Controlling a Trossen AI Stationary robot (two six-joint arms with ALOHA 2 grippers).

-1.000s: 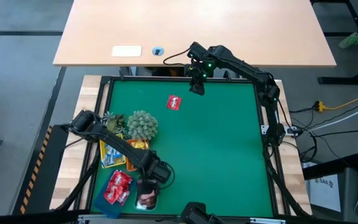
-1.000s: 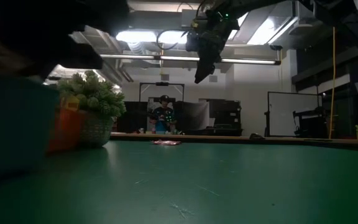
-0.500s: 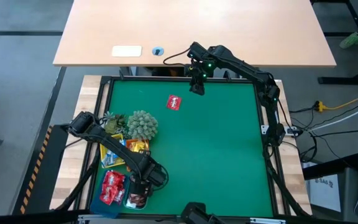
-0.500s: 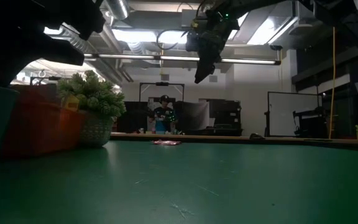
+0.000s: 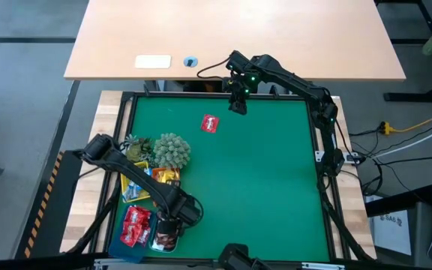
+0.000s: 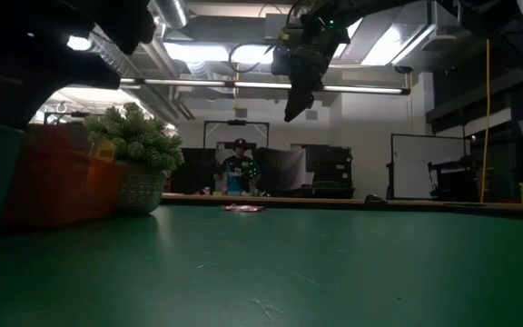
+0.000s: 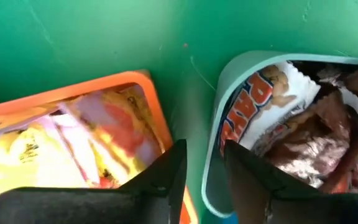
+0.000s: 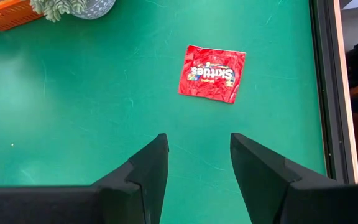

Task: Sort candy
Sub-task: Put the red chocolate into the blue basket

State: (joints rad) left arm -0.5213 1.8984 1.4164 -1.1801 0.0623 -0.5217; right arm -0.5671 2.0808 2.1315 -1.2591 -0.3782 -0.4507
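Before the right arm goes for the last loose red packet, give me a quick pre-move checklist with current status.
1. Red packet lies flat and alone on the green mat: ok.
2. Right tool open, nothing between its fingers: ok.
3. Right tool hangs above the mat's far edge, packet ahead of it: ok.
4. Left tool over the trays, above the teal tray rim, nothing held: ok.
5. Spiky plant ball stands apart from the packet: ok.
6. Which tray takes red packets: the blue one, with the other red packets.

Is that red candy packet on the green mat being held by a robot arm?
No, the red packet lies alone on the mat, apart from the right gripper.
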